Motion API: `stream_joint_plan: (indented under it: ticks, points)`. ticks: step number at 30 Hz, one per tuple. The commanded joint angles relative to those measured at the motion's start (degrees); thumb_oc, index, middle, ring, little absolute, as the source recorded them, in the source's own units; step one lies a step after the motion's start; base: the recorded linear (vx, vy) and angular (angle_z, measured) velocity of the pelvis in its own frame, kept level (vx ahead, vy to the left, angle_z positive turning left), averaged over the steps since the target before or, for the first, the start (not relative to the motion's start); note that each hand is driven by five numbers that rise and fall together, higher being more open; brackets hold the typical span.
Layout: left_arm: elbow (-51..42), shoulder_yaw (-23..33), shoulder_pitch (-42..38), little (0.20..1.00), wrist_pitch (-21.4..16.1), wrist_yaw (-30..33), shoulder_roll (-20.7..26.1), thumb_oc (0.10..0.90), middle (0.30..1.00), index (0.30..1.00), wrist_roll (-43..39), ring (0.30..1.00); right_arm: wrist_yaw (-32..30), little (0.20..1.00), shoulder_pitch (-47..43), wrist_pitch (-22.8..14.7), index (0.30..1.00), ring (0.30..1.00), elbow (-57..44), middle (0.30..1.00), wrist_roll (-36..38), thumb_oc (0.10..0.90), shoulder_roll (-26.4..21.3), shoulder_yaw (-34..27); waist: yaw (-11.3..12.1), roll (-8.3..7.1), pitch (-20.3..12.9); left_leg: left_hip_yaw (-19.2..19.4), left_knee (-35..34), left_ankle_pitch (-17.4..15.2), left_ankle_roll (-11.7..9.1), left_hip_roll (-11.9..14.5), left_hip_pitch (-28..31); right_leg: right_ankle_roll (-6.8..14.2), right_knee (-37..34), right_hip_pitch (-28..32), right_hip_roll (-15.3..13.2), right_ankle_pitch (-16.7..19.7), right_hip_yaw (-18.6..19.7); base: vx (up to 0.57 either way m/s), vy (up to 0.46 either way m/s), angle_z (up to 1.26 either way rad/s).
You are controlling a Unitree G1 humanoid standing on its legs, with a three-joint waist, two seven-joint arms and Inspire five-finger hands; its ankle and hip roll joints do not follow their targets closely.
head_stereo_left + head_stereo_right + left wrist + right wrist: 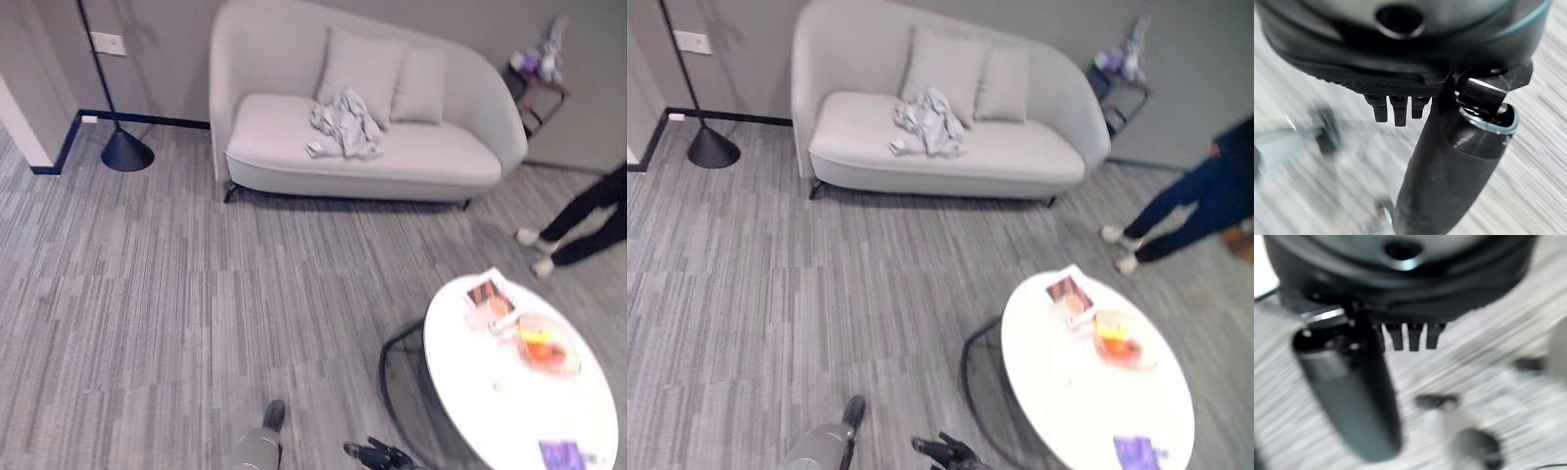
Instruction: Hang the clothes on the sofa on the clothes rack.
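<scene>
Crumpled pale clothes (343,124) lie on the sofa (294,147), well ahead of both robot hands. Left robot hand (1400,105) and right robot hand (1410,335) hang relaxed and empty above carpet; a round white table (490,392) stands right.

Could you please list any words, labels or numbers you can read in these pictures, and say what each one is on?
None can be read.
Printed card on the white round table: print too small to read.
Purple packet at the table's near edge: print too blurred to read.
Wall plate beside the sofa: no text visible.
</scene>
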Motion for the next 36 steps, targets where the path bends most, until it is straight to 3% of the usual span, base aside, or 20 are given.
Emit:
stream_joint_plan:
  ticks: [1,5,7,8,9,11,12,15,16,20,21,24,25,28,30,31,32,33,35,36]
  points:
    - [-0.5,-7.6,-2.9,0.900,-2.7,1.3,-0.8,0.800,0.900,0.900,9.3,0.900,-1.1,0.900,-0.1,-0.3,0.900,0.900,-0.5,0.900,-5.9,0.800,-4.0,-1.5,-1.1,6.33,-3.2,-2.1,-8.0,-1.4,0.0,1.7,6.5,7.4,9.7,-13.0,0.8,8.9,-5.4,0.24,0.176,0.13]
    - [-1.7,-11.4,-5.0,0.900,-2.8,2.2,-0.6,0.800,0.900,0.900,12.2,0.900,-2.6,0.900,-1.1,-1.1,0.900,0.900,-6.2,0.900,-8.7,0.800,-4.6,-0.4,-3.5,9.52,-2.8,-5.0,-8.9,-3.8,1.4,2.4,11.5,7.8,21.3,-18.0,-6.0,12.5,-10.8,0.32,0.171,0.26]
    - [-2.8,-12.9,-5.8,0.900,-3.4,2.3,-0.8,0.800,0.900,0.900,13.0,0.900,-4.0,0.900,-1.7,-2.1,0.900,0.900,-8.9,0.900,-8.3,0.800,-4.9,-0.6,-4.8,10.75,-1.9,-6.0,-9.2,-5.2,0.8,2.6,13.5,5.3,17.9,-19.5,-8.6,8.0,-13.1,0.24,0.066,0.97]
    - [-2.2,-13.0,-5.9,0.900,-3.4,2.3,-1.2,0.800,0.900,0.900,13.5,0.900,-5.6,0.900,-2.6,-3.0,0.900,0.900,-11.7,0.900,-8.4,0.800,-5.9,-1.0,-5.7,12.01,-2.0,-6.3,-8.7,-6.3,0.0,3.5,14.0,1.8,11.4,-19.7,-10.2,4.0,-15.1,0.41,-0.019,0.73]
    - [-0.2,-12.3,-5.3,0.900,-3.0,2.5,-1.7,0.800,0.900,0.900,13.7,0.900,-7.4,0.900,-3.8,-3.6,0.900,0.900,-15.2,0.900,-9.6,0.800,-6.8,-1.6,-6.8,12.51,-1.7,-6.9,-8.1,-8.2,-0.5,3.7,15.7,0.6,4.2,-22.3,-12.0,6.5,-13.6,0.61,-0.146,0.35]
    - [-1.1,-10.5,-4.2,0.900,-3.6,4.8,-2.5,0.800,0.900,0.900,14.4,0.900,-14.3,0.900,-3.5,-3.0,0.900,0.900,-35.2,0.900,-21.5,0.800,-10.9,-1.0,-10.7,13.73,0.6,-11.3,-6.5,-14.0,-3.0,5.5,21.0,4.8,-11.3,-27.0,-21.3,20.6,-3.8,0.99,-0.382,1.22]
    - [-1.8,-10.4,-3.4,0.900,-3.6,5.1,-2.7,0.800,0.900,0.900,14.4,0.900,-15.8,0.900,-3.0,-2.1,0.900,0.900,-41.3,0.900,-26.1,0.800,-12.4,-0.5,-11.4,13.38,0.9,-12.5,-6.1,-15.7,-3.8,6.3,22.8,5.9,-11.5,-26.8,-22.6,23.6,-3.1,0.91,-0.396,1.68]
    - [-1.8,-10.0,-2.8,0.900,-3.2,5.1,-2.8,0.800,0.900,0.900,15.6,0.900,-16.7,0.900,-2.6,-0.7,0.900,0.900,-45.7,0.900,-32.2,0.800,-13.6,0.2,-12.2,12.68,0.7,-13.8,-6.7,-16.9,-4.7,7.3,25.0,6.6,-11.3,-25.5,-21.9,24.0,-3.1,0.42,-0.222,0.42]
    - [-2.4,-10.0,-2.5,0.900,-3.1,5.8,-3.1,0.800,0.900,0.900,16.3,0.900,-18.0,0.900,-3.6,0.7,0.900,0.900,-50.1,0.900,-38.9,0.800,-15.6,0.9,-12.3,12.70,0.2,-14.6,-6.8,-17.5,-6.0,10.0,25.7,6.8,-10.3,-25.7,-20.6,22.5,-4.0,0.26,-0.191,0.28]
    - [-3.1,-10.6,-2.0,0.900,-3.3,6.9,-3.6,0.800,0.900,0.900,16.5,0.900,-20.2,0.900,-5.2,1.2,0.900,0.900,-51.4,0.900,-42.2,0.800,-16.3,1.2,-12.5,13.68,-0.5,-14.9,-7.2,-16.7,-7.5,14.3,25.6,5.4,-8.6,-26.5,-17.2,19.0,-5.5,0.27,-0.275,0.10]
    - [-5.2,-12.1,-2.2,0.900,-3.5,7.5,-4.1,0.800,0.900,0.900,15.9,0.900,-21.9,0.900,-7.0,1.6,0.900,0.900,-53.3,0.900,-44.7,0.800,-17.1,1.7,-12.5,15.24,-0.5,-15.6,-6.1,-13.9,-8.7,18.5,25.0,3.4,-5.2,-28.0,-13.1,14.6,-6.9,0.28,-0.323,0.40]
    - [-5.7,-14.2,-2.6,0.900,-4.2,8.8,-5.3,0.800,0.900,0.900,15.6,0.900,-26.1,0.900,-10.9,1.3,0.900,0.900,-50.8,0.900,-46.2,0.800,-17.2,2.4,-11.3,16.22,-0.2,-17.4,-2.1,-7.4,-9.3,21.2,22.9,1.0,-6.1,-27.1,-8.8,12.5,-8.6,0.35,-0.403,-0.14]
    - [-6.2,-14.7,-2.7,0.900,-4.2,9.4,-6.1,0.800,0.900,0.900,14.2,0.900,-28.2,0.900,-13.9,1.4,0.900,0.900,-48.8,0.900,-45.9,0.800,-16.8,2.9,-10.0,16.54,-0.4,-17.0,3.0,-1.9,-9.2,22.6,21.0,-0.9,-8.6,-24.6,-6.1,11.2,-9.2,0.42,-0.385,-0.18]
    - [-6.1,-14.8,-3.0,0.900,-3.9,9.3,-6.3,0.800,0.900,0.900,13.9,0.900,-29.3,0.900,-14.7,1.3,0.900,0.900,-47.9,0.900,-45.6,0.800,-16.7,3.1,-9.7,16.24,-0.2,-16.2,6.4,0.3,-9.0,22.7,19.3,-1.6,-10.3,-23.1,-5.4,10.8,-9.5,0.19,-0.190,-0.26]
    - [-7.9,-15.8,-3.1,0.900,-3.8,9.9,-6.8,0.800,0.900,0.900,13.3,0.900,-33.7,0.900,-16.8,1.9,0.900,0.900,-46.9,0.900,-46.8,0.800,-17.0,2.8,-8.7,13.90,1.4,-10.9,16.9,3.0,-6.9,23.8,14.8,-3.7,-13.8,-18.5,-4.0,10.2,-9.2,0.36,-0.366,-0.07]
    - [-9.4,-16.7,-3.5,0.900,-4.3,10.3,-6.9,0.800,0.900,0.900,13.9,0.900,-36.0,0.900,-17.5,2.4,0.900,0.900,-47.4,0.900,-49.1,0.800,-17.5,2.7,-7.5,13.03,3.3,-8.1,19.8,-3.9,-5.7,19.9,10.5,-3.7,-15.1,-16.2,-4.2,9.4,-8.3,0.25,-0.200,-0.10]
    - [-9.4,-16.7,-3.6,0.900,-4.3,10.3,-6.9,0.800,0.900,0.900,13.9,0.900,-36.0,0.900,-17.5,2.4,0.900,0.900,-47.4,0.900,-49.1,0.800,-17.5,2.6,-7.5,12.88,3.3,-8.1,19.9,-3.8,-5.5,19.7,10.2,-3.7,-15.1,-16.4,-4.4,9.5,-8.3,0.21,-0.141,-0.48]
    - [-10.0,-17.0,-3.6,0.900,-4.7,10.6,-6.9,0.800,0.900,0.900,14.0,0.900,-36.7,0.900,-17.3,2.2,0.900,0.900,-48.4,0.900,-50.0,0.800,-17.9,2.7,-6.9,12.64,4.1,-7.6,20.4,-8.2,-4.9,15.2,6.5,-3.6,-15.5,-15.5,-4.6,9.3,-7.9,0.08,-0.010,-0.80]
    - [-9.9,-16.7,-3.5,0.900,-5.3,10.8,-7.0,0.800,0.900,0.900,13.9,0.900,-36.5,0.900,-16.2,1.3,0.900,0.900,-49.9,0.900,-50.5,0.800,-18.1,2.1,-6.7,13.06,3.8,-5.7,15.5,-11.0,-4.1,10.9,3.6,-3.3,-15.8,-15.4,-4.1,8.4,-8.2,0.12,0.007,-0.20]
    - [-9.9,-16.6,-3.2,0.900,-5.6,10.7,-7.3,0.800,0.900,0.900,13.2,0.900,-35.9,0.900,-15.5,1.5,0.900,0.900,-50.5,0.900,-51.0,0.800,-18.3,2.1,-6.7,13.08,3.4,-4.5,11.6,-9.1,-3.8,8.5,1.7,-3.2,-16.1,-15.4,-3.7,8.1,-8.6,0.12,0.028,0.21]
